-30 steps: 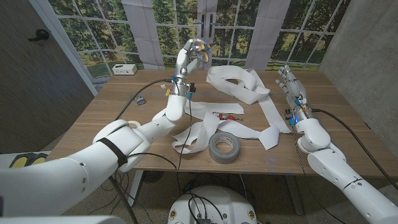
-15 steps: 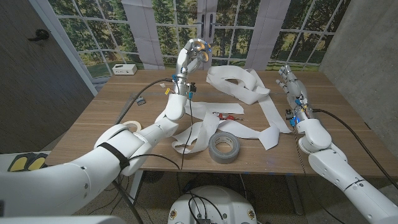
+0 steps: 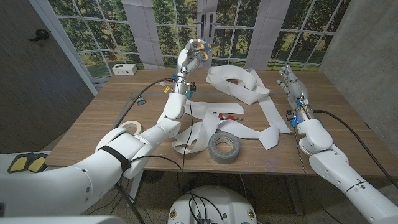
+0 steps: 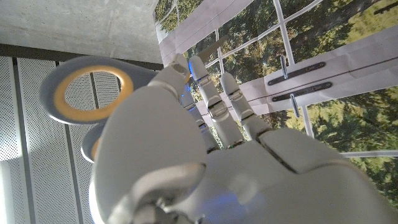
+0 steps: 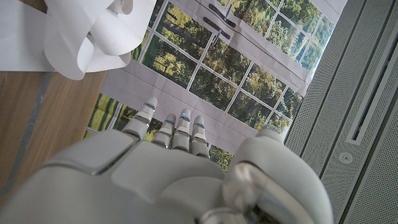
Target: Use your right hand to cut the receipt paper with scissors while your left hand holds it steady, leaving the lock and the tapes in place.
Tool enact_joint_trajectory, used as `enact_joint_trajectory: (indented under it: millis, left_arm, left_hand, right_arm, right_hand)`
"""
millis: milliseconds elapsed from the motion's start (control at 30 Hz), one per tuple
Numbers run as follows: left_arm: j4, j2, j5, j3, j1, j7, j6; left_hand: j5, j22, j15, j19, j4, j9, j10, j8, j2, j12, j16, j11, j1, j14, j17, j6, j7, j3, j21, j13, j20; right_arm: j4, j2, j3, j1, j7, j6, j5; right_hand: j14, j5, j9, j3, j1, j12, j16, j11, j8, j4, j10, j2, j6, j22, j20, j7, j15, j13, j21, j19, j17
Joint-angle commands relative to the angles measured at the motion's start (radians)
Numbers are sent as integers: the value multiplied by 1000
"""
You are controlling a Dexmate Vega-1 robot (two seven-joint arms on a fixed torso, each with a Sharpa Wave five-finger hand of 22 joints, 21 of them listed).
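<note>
Behind the wooden table point(image 3: 112, 118) hangs a backdrop printed with windows and green trees, grey walls either side. Across the table sprawls the long white receipt paper point(image 3: 249, 87), looped at the far side and trailing toward the near edge. On it lie the small scissors with red handles point(image 3: 225, 116), and just in front sits a grey roll of duct tape point(image 3: 223, 147). A smaller white tape roll point(image 3: 130, 126) lies near the left arm, and a small dark object, possibly the lock point(image 3: 140, 101), rests on the left part of the table.

The left hand point(image 3: 194, 53) is raised well above the table, fingers curled in; the head view suggests something small and yellowish by its fingertips, and the wrist view shows it holds an object with orange and grey ring handles, like scissors. The right hand point(image 3: 292, 84) stands at the right side of the table, fingers straight and apart, holding nothing.

The risk, as I judge it, is that the scissors lie on loose paper: a reach from the right hand could drag the strip, nudging the duct tape. The left hand is far from steadying anything.

No container is visible.
</note>
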Motion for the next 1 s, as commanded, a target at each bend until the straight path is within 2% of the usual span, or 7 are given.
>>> enact_joint_trajectory:
  millis: [33, 100, 333, 400, 500, 700, 1000]
  left_arm:
    - [-29, -4, -60, -32, 13, -115, 26]
    - [-49, 2, -64, -33, 20, -126, 40]
    - [-81, 2, -88, -42, 36, -157, 66]
    - [-77, -4, -105, -45, 36, -175, 66]
    - [-65, -9, -110, -48, 32, -189, 59]
    - [-16, -23, -96, -51, 12, -190, 26]
    - [30, -37, -86, -55, -9, -196, -7]
  left_hand:
    - [1, -17, -75, -10, 39, -3, 28, 10, 38, 91, -46, 6, -83, -54, -40, -9, 3, 43, -16, 96, 23]
    - [1, -21, -71, -22, 40, -3, 26, 14, 35, 90, -52, 6, -95, -69, -53, -10, 2, 48, -27, 103, 68]
    - [1, -25, -70, -19, 41, -2, 23, 20, 37, 88, -50, 7, -112, -80, -67, -18, 2, 57, -40, 108, 96]
    - [3, -25, -79, -35, 30, -6, 22, 21, 40, 90, -52, 13, -105, -91, -74, -21, 13, 70, -55, 113, 73]
    - [4, -25, -89, -31, 16, -10, 21, 22, 40, 91, -55, 15, -92, -105, -79, -21, 13, 80, -60, 117, 65]
    - [1, -24, -91, -100, 0, -20, 21, 25, 42, 90, -53, 21, -77, -149, -80, -22, 28, 90, -105, 112, -42]
    - [1, -23, -94, -104, -2, -25, 18, 30, 47, 96, -40, 24, -67, -149, -72, -16, 41, 86, -117, 107, -70]
  right_arm:
    - [-8, 8, 3, -11, -8, 1, -4]
    - [-8, 9, 3, -13, -9, 2, -5]
    - [-12, 9, 7, -20, -10, 5, -5]
    - [-14, 8, 9, -23, -12, 5, -8]
    - [-16, 6, 12, -25, -12, 5, -10]
    - [-20, 6, 15, -28, -12, 2, -8]
    - [-10, 8, 12, -21, -4, 7, -8]
  right_hand:
    - [9, -1, 3, 3, -7, 4, 3, 1, -1, 2, -1, 1, 5, 3, 4, -4, -1, 4, -1, 4, 2]
    - [9, -1, 3, 3, -7, 4, 3, 2, -1, 2, -1, 1, 6, 3, 4, -3, -1, 4, -1, 4, 2]
    - [9, -1, 3, 3, -7, 4, 3, 0, -1, 1, 0, 0, 5, 3, 5, -4, 0, 4, -1, 4, 2]
    - [9, -1, 3, 4, -7, 4, 2, -1, -1, 1, 0, 0, 5, 3, 5, -5, 0, 4, -1, 4, 2]
    - [8, -1, 3, 4, -8, 4, 2, 0, -1, 1, -1, -1, 5, 3, 5, -5, 0, 4, -1, 4, 2]
    - [8, -1, 3, 5, -8, 4, 2, 0, -1, 2, -1, -1, 5, 3, 6, -5, 0, 4, -1, 4, 2]
    - [9, -1, 3, 6, -8, 4, 2, -1, -1, 1, -1, -1, 5, 3, 7, -5, 0, 4, -1, 5, 2]
